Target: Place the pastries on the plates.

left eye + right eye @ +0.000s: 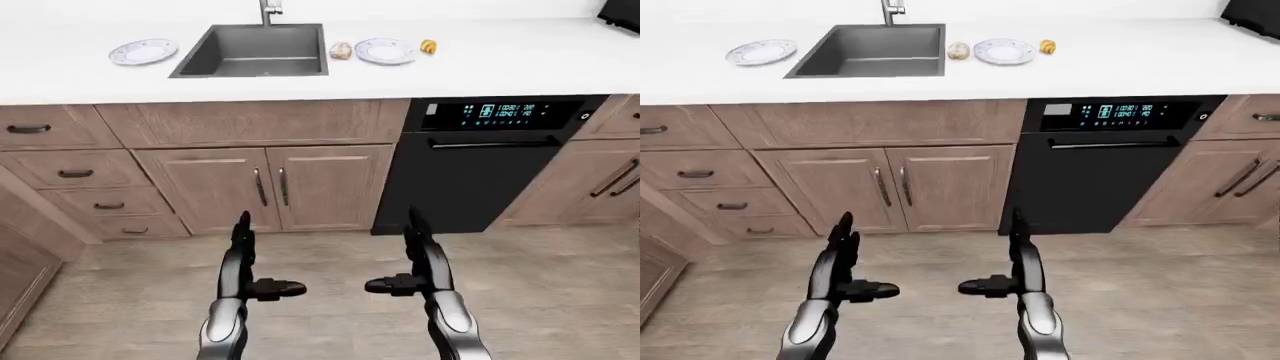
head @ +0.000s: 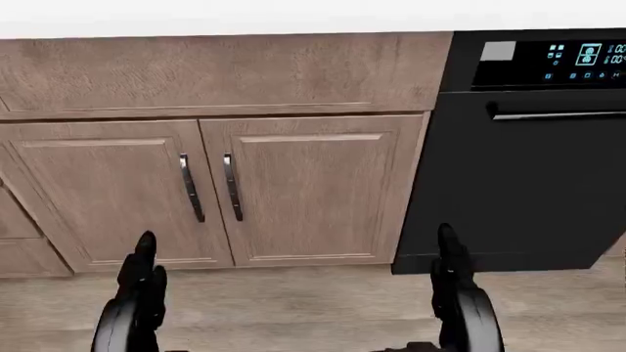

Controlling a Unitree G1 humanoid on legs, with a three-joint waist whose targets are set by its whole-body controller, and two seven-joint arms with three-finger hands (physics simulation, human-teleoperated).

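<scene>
Two plates lie on the white counter: one (image 1: 143, 52) left of the sink and one (image 1: 385, 51) right of it. A pale round pastry (image 1: 341, 50) sits between the sink and the right plate. A yellow pastry (image 1: 428, 46) sits just right of that plate. My left hand (image 1: 250, 259) and right hand (image 1: 412, 255) are low over the floor, far below the counter, fingers straight up and thumbs pointing inward. Both are open and empty.
A dark sink (image 1: 253, 49) with a faucet (image 1: 268, 10) is set in the counter (image 1: 520, 60). Wooden cabinet doors (image 1: 265, 187) and drawers (image 1: 70, 174) stand below. A black oven (image 1: 480, 161) is to the right. A black appliance corner (image 1: 622, 13) shows at top right.
</scene>
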